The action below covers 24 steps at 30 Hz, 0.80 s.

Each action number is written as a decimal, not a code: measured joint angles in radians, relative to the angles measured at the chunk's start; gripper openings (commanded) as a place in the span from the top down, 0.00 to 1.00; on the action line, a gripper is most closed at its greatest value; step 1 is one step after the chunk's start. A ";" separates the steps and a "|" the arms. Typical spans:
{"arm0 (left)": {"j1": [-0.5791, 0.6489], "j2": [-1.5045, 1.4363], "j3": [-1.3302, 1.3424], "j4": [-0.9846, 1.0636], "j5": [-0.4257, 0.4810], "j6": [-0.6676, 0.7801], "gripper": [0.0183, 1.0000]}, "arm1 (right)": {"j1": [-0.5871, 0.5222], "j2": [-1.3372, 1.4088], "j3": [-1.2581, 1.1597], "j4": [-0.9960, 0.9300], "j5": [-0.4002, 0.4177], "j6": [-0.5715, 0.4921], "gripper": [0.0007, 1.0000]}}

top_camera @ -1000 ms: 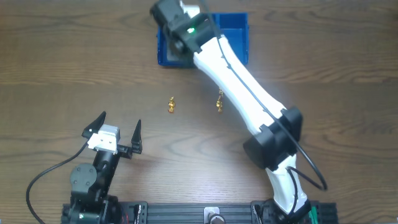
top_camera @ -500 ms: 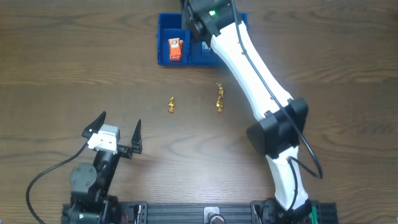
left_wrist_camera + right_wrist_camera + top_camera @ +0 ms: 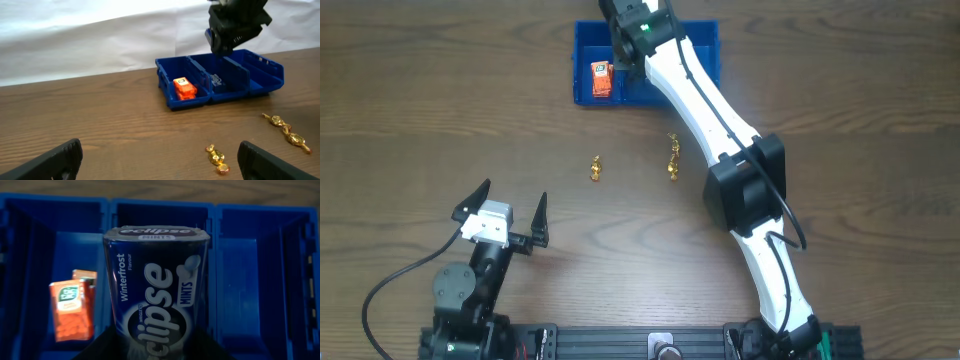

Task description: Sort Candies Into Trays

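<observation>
The right gripper (image 3: 620,45) is hanging over the blue tray (image 3: 708,60) at the far side of the bench (image 3: 440,100), its fingers gripping a dark blue candy tub (image 3: 155,290) above the middle compartment, while an orange candy box (image 3: 603,80) is lying in the left compartment. Three gold-wrapped candies (image 3: 596,168) (image 3: 673,158) are sitting mid-bench, nearer than the tray. The left gripper (image 3: 513,192) is resting near left, fingers spread wide and holding nothing.
</observation>
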State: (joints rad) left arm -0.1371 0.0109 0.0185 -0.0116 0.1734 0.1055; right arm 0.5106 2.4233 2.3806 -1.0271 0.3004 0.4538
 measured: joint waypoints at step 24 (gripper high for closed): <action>0.000 0.000 0.000 0.000 0.000 0.000 0.00 | -0.010 0.037 0.000 -0.010 -0.017 -0.007 0.00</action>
State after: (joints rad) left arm -0.1371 0.0109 0.0185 -0.0116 0.1734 0.1055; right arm 0.5003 2.4603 2.3802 -1.0370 0.2836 0.4469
